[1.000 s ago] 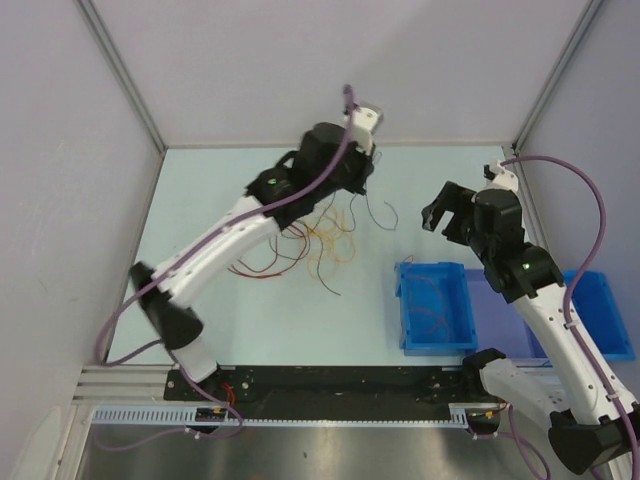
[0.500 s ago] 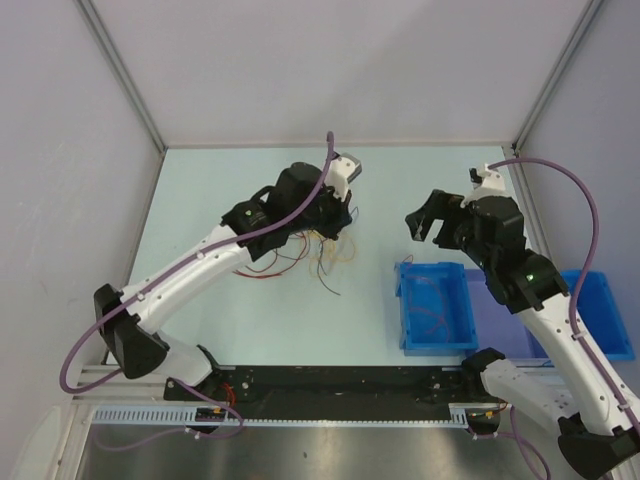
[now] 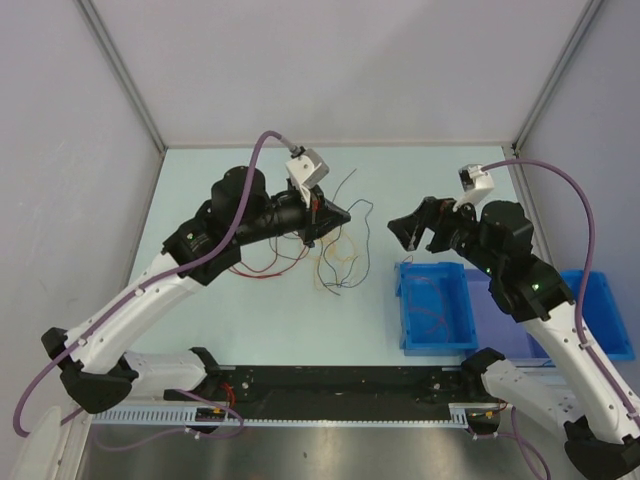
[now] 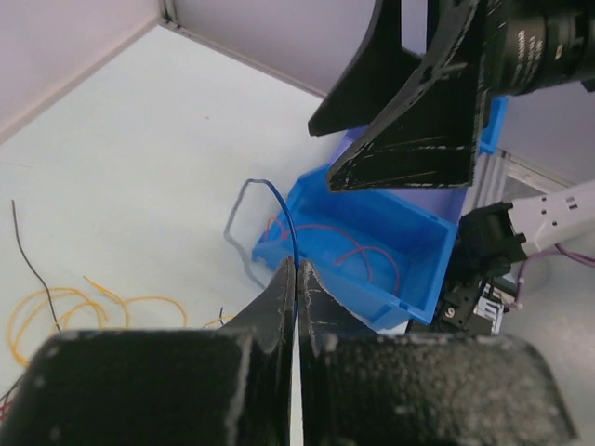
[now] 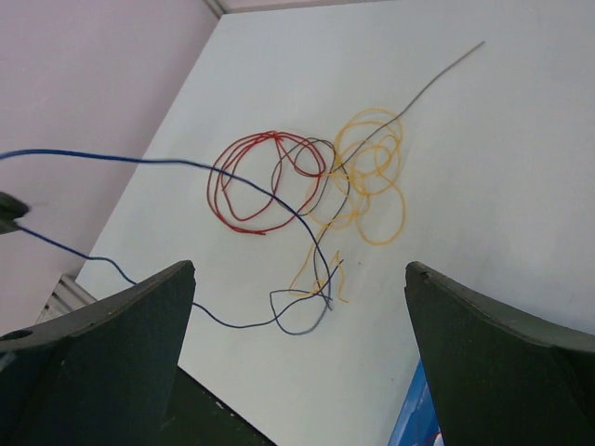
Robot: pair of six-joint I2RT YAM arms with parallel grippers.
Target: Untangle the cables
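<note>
My left tool [image 4: 296, 269] is clamped shut on a single blue strand [image 4: 290, 223], pinched right at the fingertips and held above the surface [image 3: 200, 180]. From the right wrist view the strand runs in from the left, crosses over the red loops [image 5: 265, 181], then dips to the surface and curls at the near edge of the heap. The rest of the cables [image 3: 335, 258] lie in a loose pile on the surface, just to the near side of the left tool, with the yellow loops [image 5: 367, 177] on its right side and a dark wire threading through both colours. My right tool [image 3: 415, 232] hangs wide open and holds nothing, to the right of the pile and facing it.

I judge the step in hand to be drawing the blue strand free. I would lift slowly and away from the heap, watching whether the red or yellow loops rise with it. If they do, I would stop and bring the open right tool down to hold the pile or take the curled tail. A quick pull would likely tighten any crossing.

To the right and nearer sits a blue bin [image 3: 405, 310] with a red wire [image 3: 435, 305] already lying in it, and another bin [image 3: 605, 300] beyond, partly hidden by the right arm. The right arm's mauve hose [image 3: 590, 210] arcs over that side, clear of the cables.
</note>
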